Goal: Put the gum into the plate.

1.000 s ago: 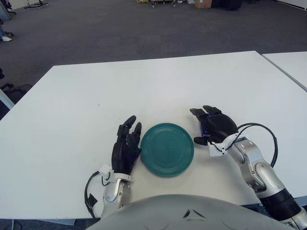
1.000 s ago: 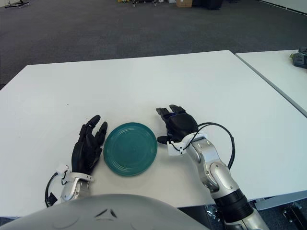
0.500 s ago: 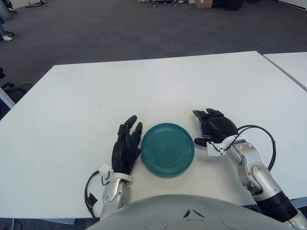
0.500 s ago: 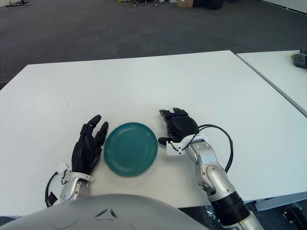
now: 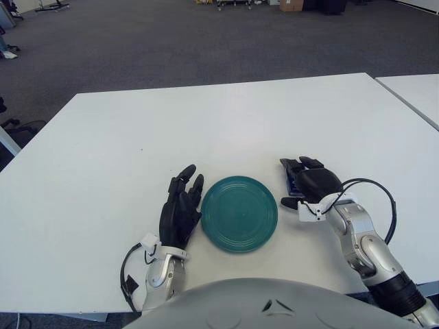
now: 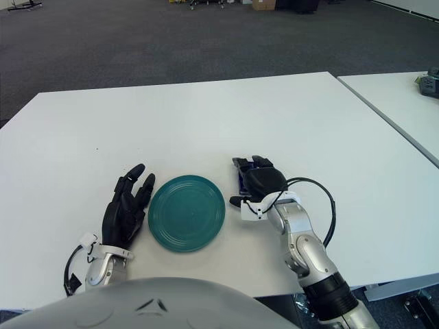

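Observation:
A teal plate lies bare near the table's front edge. Just right of it sits the gum, a small blue pack flat on the white table, mostly hidden under my right hand. That hand's fingers curl over the pack's far side and the thumb presses at its near side. My left hand shows just left of the plate, fingers relaxed and holding nothing.
The white table stretches far back and to both sides. A second white table stands close at the right across a narrow gap, with a dark object on it. A black cable loops off my right wrist.
My right hand has slid slightly right and its fingers have curled down more tightly over the gum. The plate and the left hand have not moved.

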{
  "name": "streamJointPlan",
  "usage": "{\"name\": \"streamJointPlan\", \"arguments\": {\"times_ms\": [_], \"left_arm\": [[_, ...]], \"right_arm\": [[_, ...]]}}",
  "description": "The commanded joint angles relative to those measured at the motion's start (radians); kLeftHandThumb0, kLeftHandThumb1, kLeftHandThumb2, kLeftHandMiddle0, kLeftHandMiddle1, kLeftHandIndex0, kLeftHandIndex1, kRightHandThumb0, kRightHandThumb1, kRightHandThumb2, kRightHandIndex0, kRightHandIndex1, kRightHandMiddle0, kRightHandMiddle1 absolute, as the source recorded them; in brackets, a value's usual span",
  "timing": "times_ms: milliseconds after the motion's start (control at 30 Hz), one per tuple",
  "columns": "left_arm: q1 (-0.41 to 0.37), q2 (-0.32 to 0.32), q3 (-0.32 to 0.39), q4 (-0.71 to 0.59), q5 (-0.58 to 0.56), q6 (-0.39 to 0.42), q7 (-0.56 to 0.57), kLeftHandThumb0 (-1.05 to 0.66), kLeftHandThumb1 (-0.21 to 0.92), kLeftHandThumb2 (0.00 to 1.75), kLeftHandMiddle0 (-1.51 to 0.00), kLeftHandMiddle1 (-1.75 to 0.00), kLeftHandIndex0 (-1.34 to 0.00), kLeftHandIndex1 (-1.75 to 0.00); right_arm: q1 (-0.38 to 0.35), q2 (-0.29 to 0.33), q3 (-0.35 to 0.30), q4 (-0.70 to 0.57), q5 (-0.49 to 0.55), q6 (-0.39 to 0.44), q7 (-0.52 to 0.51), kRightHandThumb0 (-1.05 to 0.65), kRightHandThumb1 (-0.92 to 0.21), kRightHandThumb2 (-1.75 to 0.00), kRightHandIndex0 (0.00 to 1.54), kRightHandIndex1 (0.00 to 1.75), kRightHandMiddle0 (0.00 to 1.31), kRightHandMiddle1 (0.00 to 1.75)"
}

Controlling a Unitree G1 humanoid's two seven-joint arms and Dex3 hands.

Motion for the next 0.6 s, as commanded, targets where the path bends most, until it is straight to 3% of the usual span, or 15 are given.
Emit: {"name": "streamJointPlan", "arguments": {"times_ms": [0,333,567], "left_arm": [[-0.005,-0.012,0.01,0.027,0.003,0.029,0.007,-0.98,0.92,0.89,-0.39,-0.01,0.0,-0.88],[-0.001,-0.016,0.009,0.019,-0.003,0.044,0.014,-0.97,0.92,0.88,-0.39,-0.01,0.0,-0.88],[-0.001,-0.024,0.006,0.017,-0.008,0.046,0.012,-0.96,0.92,0.88,-0.38,0.0,0.0,-0.87]], "right_arm": [[-0.025,-0.012,-0.01,0.014,0.015,-0.002,-0.005,-1.05,-0.92,-0.72,0.07,0.0,0.0,0.27],[-0.049,-0.023,-0.007,0.081,0.041,-0.009,0.001,-1.05,-0.92,-0.7,0.08,0.0,0.0,0.31],[-0.116,-0.04,0.009,0.211,0.06,-0.041,-0.01,-1.05,-0.92,-0.7,0.08,0.0,0.0,0.31]]}}
